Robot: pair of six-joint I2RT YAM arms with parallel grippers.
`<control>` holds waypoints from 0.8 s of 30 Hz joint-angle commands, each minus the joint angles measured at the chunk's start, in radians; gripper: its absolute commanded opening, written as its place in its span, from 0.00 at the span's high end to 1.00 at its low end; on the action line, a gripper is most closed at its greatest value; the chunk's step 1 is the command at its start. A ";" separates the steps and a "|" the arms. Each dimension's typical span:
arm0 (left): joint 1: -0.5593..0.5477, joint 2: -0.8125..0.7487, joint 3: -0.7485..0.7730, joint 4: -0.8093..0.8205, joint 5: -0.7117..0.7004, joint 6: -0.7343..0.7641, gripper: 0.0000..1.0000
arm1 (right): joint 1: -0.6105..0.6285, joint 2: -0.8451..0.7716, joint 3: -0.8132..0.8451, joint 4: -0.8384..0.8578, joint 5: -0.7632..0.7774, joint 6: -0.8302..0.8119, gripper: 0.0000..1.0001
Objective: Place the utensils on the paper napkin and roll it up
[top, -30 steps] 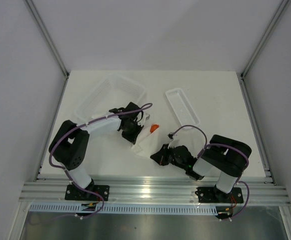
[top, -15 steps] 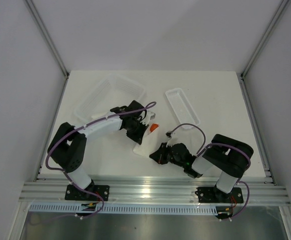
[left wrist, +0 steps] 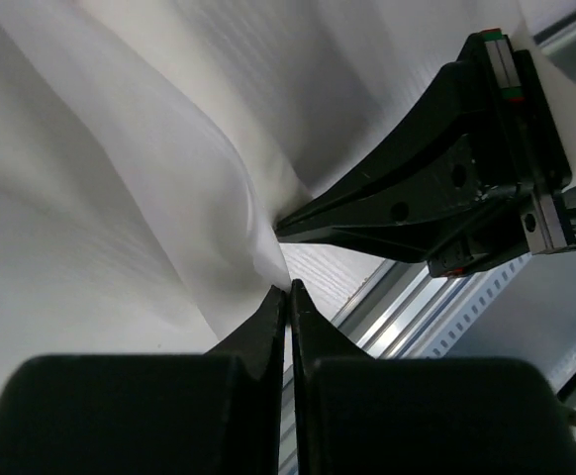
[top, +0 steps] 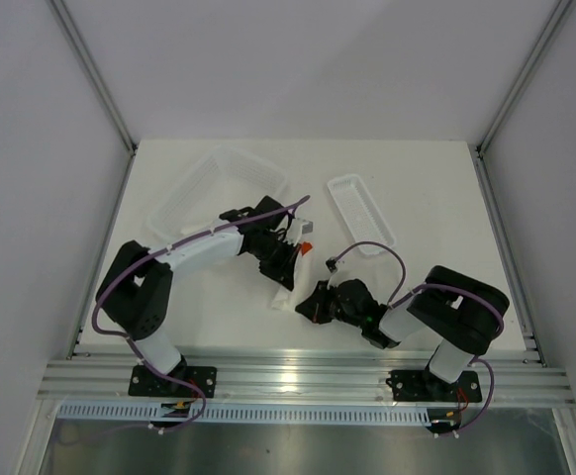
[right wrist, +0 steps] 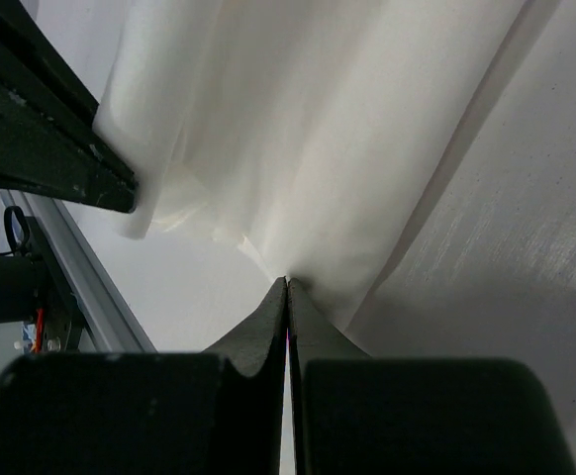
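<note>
Currently the paper napkin (top: 283, 289), bundled on the surface (top: 427, 188) with long axis far-to-near and utensils (top: 306, 246) showing orange at its far end, is pinched by both closed tools: left tool (left wrist: 288, 289) at its left flank, right tool (right wrist: 286, 283) at its near end.

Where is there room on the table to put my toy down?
Bare table right of the small tray, and along the far edge behind the tub. The middle, around the napkin, is crowded.
</note>
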 commanded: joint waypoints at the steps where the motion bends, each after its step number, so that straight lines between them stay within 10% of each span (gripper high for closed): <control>1: -0.007 0.017 0.034 0.045 0.107 -0.061 0.99 | -0.009 -0.019 0.019 -0.060 0.004 -0.028 1.00; 24: -0.006 0.189 0.039 0.226 0.105 -0.230 0.98 | -0.022 0.002 0.018 -0.044 -0.030 -0.016 1.00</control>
